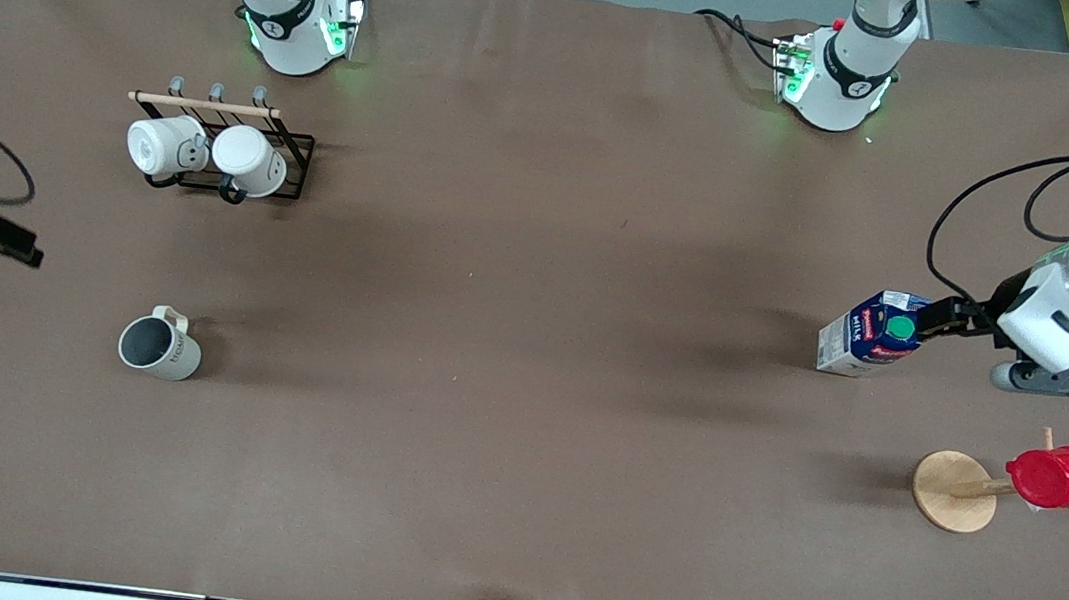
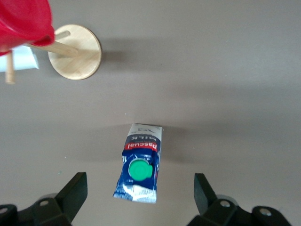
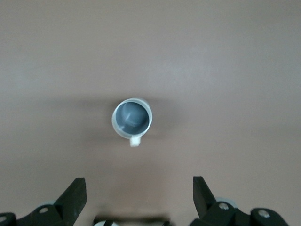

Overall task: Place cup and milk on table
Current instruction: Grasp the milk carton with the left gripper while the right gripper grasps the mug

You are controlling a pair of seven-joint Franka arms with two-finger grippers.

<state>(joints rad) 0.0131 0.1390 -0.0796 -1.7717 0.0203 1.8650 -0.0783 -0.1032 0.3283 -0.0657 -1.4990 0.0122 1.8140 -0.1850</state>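
Observation:
The milk [image 1: 868, 333], a blue-and-white carton with a green cap, stands upright on the brown table [image 1: 528, 360] toward the left arm's end. My left gripper [image 1: 940, 319] is open high above it and touches nothing. In the left wrist view the carton [image 2: 139, 168] lies between the spread fingers [image 2: 75, 188] of my left gripper [image 2: 140, 184]. The cup [image 1: 159, 345], cream-white with a grey inside, stands upright on the table toward the right arm's end. My right gripper [image 1: 3, 241] is open and empty, high up. The right wrist view shows the cup [image 3: 132, 117] beneath my right gripper [image 3: 138, 186].
A black wire rack [image 1: 295, 147] holding two white mugs [image 1: 209, 152] stands near the right arm's base. A wooden mug tree [image 1: 951, 490] carrying a red ribbed cup [image 1: 1060, 478] stands nearer the front camera than the milk; it also shows in the left wrist view [image 2: 75, 52].

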